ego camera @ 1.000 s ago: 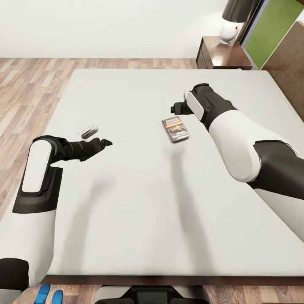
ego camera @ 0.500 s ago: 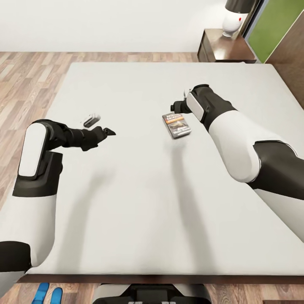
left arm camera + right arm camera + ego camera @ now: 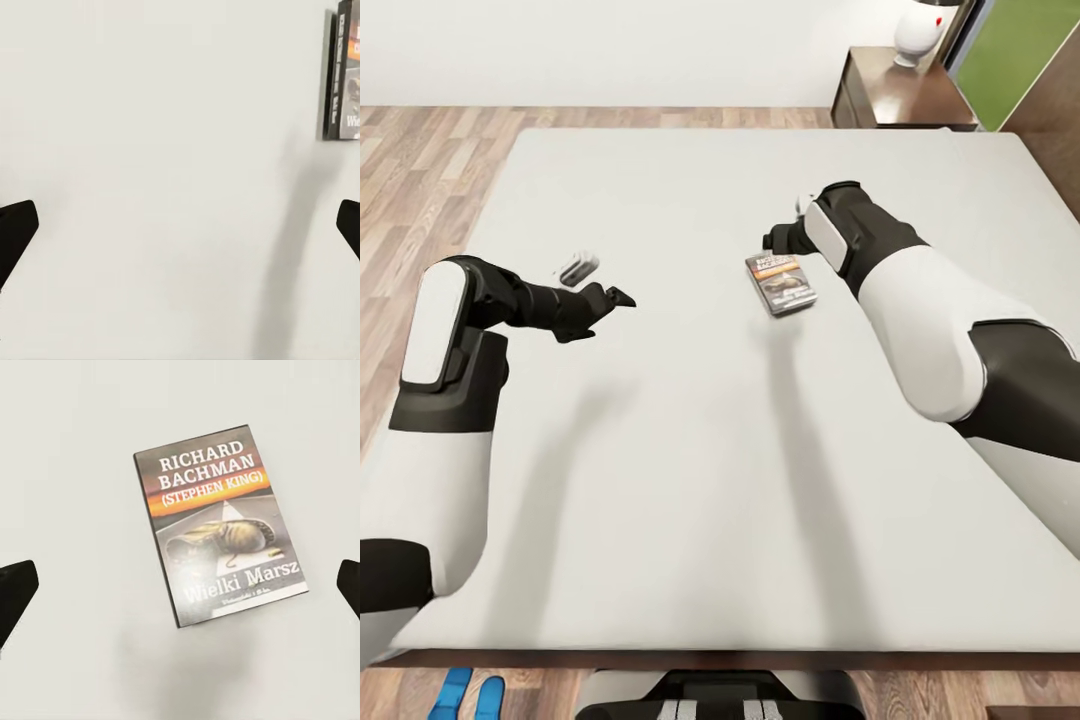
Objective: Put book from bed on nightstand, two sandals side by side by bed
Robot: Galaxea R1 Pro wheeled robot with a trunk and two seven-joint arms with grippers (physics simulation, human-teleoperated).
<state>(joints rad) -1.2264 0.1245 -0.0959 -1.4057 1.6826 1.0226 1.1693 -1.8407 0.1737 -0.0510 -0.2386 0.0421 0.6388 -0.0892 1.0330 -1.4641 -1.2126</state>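
Note:
The book [image 3: 781, 283] lies flat on the pale mattress of the bed [image 3: 690, 480], right of its middle. In the right wrist view its cover [image 3: 219, 526] reads "RICHARD BACHMAN" and lies between the wide-apart fingertips [image 3: 16, 591]. My right gripper [image 3: 774, 242] hovers open just beyond the book's far end, holding nothing. My left gripper [image 3: 616, 298] hangs open over bare mattress well to the book's left; the book's edge [image 3: 344, 72] shows in the left wrist view. The two sandals [image 3: 456, 690], bright blue, peek out on the floor by the bed's near left corner. A dark nightstand [image 3: 905, 97] stands past the far right corner.
A white lamp [image 3: 918, 28] stands on the nightstand, beside the window with green lawn [image 3: 1028, 55]. Wood-plank floor [image 3: 410, 170] runs along the bed's left and far sides up to a white wall. A brown headboard [image 3: 1060, 130] rises at the right edge.
The whole view has shifted as the camera moved. My left gripper has reached a little farther over the mattress. The right gripper still hovers by the book, which lies where it was.

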